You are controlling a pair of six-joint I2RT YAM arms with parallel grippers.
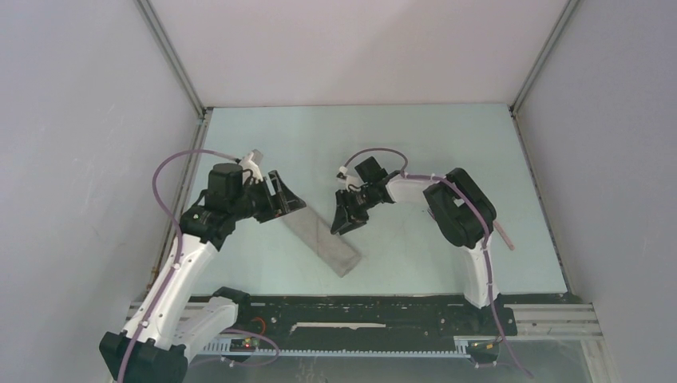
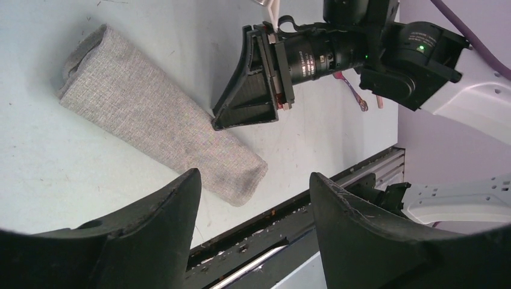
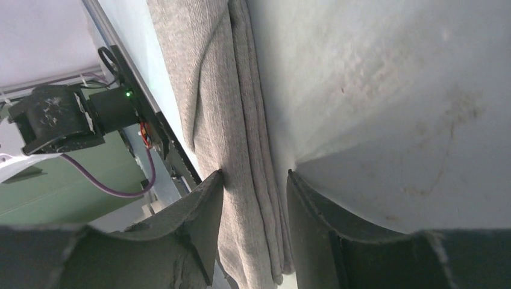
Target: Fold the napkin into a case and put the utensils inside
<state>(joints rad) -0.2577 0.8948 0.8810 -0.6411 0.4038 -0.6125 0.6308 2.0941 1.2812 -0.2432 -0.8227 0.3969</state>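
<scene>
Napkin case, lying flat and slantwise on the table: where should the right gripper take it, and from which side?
Probably by the layered long edge of the napkin case, the side nearest the right gripper, coming down from above. The case lies flat, so only that stacked edge offers something to pinch. In the right wrist view the fingers stand either side of it.

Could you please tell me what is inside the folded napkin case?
Only cloth folds show at the edge of the case; its interior is covered, so contents cannot be seen.
</scene>
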